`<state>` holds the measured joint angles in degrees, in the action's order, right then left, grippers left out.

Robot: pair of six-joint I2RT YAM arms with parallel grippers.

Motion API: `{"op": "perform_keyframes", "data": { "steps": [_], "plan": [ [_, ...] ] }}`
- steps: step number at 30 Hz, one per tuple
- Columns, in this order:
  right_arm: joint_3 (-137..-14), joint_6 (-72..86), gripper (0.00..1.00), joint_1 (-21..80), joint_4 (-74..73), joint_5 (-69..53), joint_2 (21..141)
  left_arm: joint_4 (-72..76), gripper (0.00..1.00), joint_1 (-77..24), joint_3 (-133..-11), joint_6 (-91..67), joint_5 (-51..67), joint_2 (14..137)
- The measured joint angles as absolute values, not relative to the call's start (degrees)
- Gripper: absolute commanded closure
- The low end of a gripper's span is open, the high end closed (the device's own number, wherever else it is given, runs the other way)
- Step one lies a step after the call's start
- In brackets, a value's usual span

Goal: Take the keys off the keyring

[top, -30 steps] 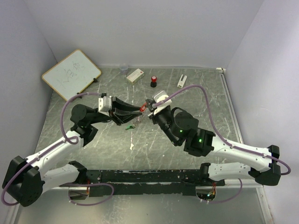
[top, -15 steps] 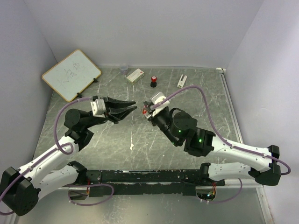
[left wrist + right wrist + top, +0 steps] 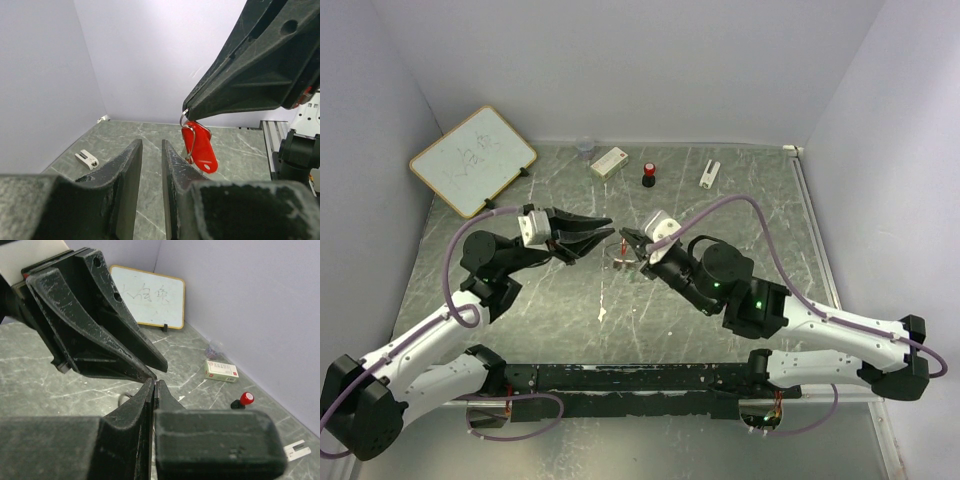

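Observation:
My right gripper [image 3: 626, 238] is shut on the keyring [image 3: 188, 134], a thin silver wire loop that hangs from its tips above the table. The red-headed key [image 3: 202, 151] hangs on that loop and shows as a red speck in the top view [image 3: 623, 247]. My left gripper [image 3: 603, 232] faces the right one from the left, its tips a few centimetres away. Its jaws stand a narrow gap apart with nothing between them [image 3: 152, 143]. In the right wrist view my right gripper [image 3: 155, 382] is pressed shut, with the left fingers [image 3: 100, 325] just beyond it. The green-headed key is not in view.
A whiteboard [image 3: 472, 160] leans at the back left. Along the back wall stand a small clear cup [image 3: 585, 148], a white box [image 3: 609, 162], a black cylinder with a red cap [image 3: 648, 175] and a small white block [image 3: 709, 174]. Side walls close in the table.
One second ago the two grippers were together, with a green key below them. The left gripper has drawn back to the left, and the green key no longer shows. The right gripper has shifted slightly.

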<state>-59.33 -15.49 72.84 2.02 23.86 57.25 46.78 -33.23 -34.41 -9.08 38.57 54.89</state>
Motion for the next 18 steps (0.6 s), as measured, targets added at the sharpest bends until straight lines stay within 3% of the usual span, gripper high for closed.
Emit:
{"op": "perform_keyframes", "data": {
  "steps": [18],
  "plan": [
    [-56.23,-19.77,1.00,72.84,3.38,19.88,54.50,48.47,0.64,-33.23,-34.28,-11.64,49.04,56.34]
  ]
}}
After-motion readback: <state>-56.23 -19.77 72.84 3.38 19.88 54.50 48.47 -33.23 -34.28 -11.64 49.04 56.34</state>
